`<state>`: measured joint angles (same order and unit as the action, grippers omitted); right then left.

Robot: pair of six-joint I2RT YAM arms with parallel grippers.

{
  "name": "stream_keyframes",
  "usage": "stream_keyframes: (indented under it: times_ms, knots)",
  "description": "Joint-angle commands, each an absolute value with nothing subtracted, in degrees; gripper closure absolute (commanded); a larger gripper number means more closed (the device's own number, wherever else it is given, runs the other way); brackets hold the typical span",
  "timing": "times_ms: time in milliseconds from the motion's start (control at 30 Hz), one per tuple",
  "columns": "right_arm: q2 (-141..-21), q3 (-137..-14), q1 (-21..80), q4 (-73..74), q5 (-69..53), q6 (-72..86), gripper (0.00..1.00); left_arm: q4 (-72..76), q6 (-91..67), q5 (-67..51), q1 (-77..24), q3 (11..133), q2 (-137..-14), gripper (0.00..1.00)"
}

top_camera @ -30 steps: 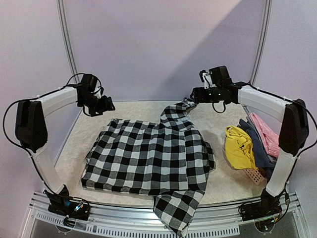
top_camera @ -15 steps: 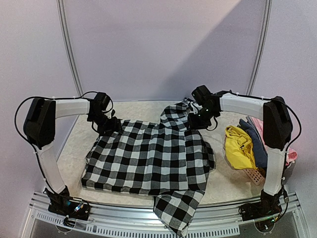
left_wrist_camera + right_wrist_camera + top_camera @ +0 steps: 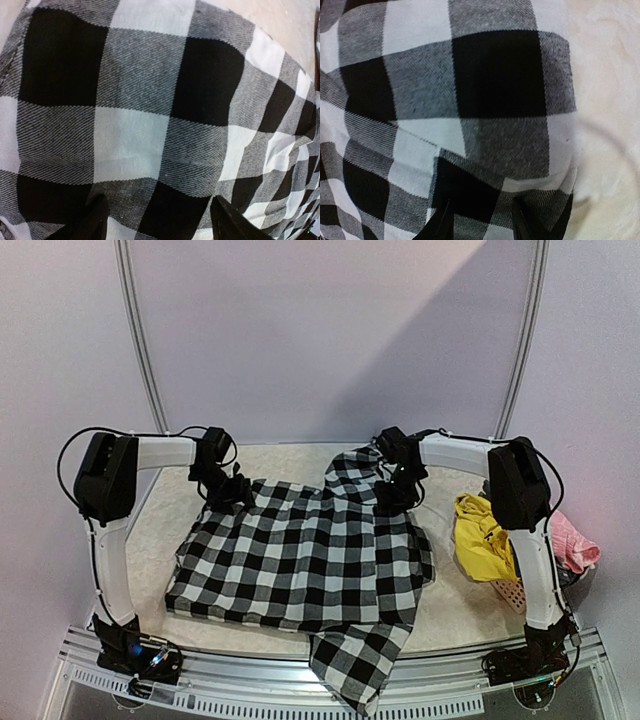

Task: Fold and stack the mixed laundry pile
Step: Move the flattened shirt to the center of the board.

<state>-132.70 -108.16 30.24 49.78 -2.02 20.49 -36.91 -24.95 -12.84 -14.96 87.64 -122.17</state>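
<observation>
The black-and-white checked shirt (image 3: 300, 550) lies spread flat across the table, one sleeve hanging over the near edge. My left gripper (image 3: 232, 490) is down on its far left corner. In the left wrist view this gripper (image 3: 162, 225) is open, its fingertips (image 3: 95, 220) wide apart over flat cloth (image 3: 140, 100). My right gripper (image 3: 392, 495) sits on the shirt's far right part, by the collar. In the right wrist view this gripper (image 3: 482, 222) has closed in on a fold of checked cloth (image 3: 485, 190). The yellow garment (image 3: 480, 535) and the pink one (image 3: 575, 545) lie heaped at the right.
A salmon perforated basket (image 3: 512, 592) shows under the heap at the right edge. The cream table mat (image 3: 160, 530) lies bare left of the shirt, and again (image 3: 605, 100) right of the fold. A metal rail (image 3: 250, 680) runs along the near edge.
Both arms have dropped from above the table's far edge onto the shirt's far corners. The right jaws have narrowed onto the cloth. The left jaws have narrowed only slightly.
</observation>
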Motion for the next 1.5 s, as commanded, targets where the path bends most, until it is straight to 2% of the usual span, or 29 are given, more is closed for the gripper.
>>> stream_keyframes:
  times_ms: [0,500,800,967,1200,1367,1467]
  knots:
    - [-137.1,-113.4,28.2,52.6,-0.7,19.8,0.6,-39.5,-24.1,-12.9,-13.2,90.7,-126.0,0.29]
    - [-154.5,-140.4,20.9,58.3,-0.9,20.5,0.6,-40.3,-31.1,-18.7,-10.8,98.4,-132.5,0.33]
    - [-158.1,-146.2,16.1,44.2,-6.2,28.5,0.63,-36.2,-37.4,-22.1,-9.6,103.8,-137.1,0.34]
    - [-157.5,-147.3,15.4,36.4,-7.4,29.1,0.62,-36.2,-37.4,-21.5,-9.5,106.0,-135.6,0.34]
    - [-148.8,-142.9,15.7,31.0,-11.1,27.3,0.46,-36.2,-35.7,-18.2,-9.5,102.3,-127.9,0.29]
    - [-138.4,-136.2,16.9,30.7,-12.7,23.4,0.31,-36.1,-33.4,-15.3,-9.9,96.9,-119.8,0.26]
    - [-130.4,-129.7,17.9,31.1,-12.6,20.5,0.27,-36.9,-31.4,-13.3,-10.6,93.0,-114.2,0.24]
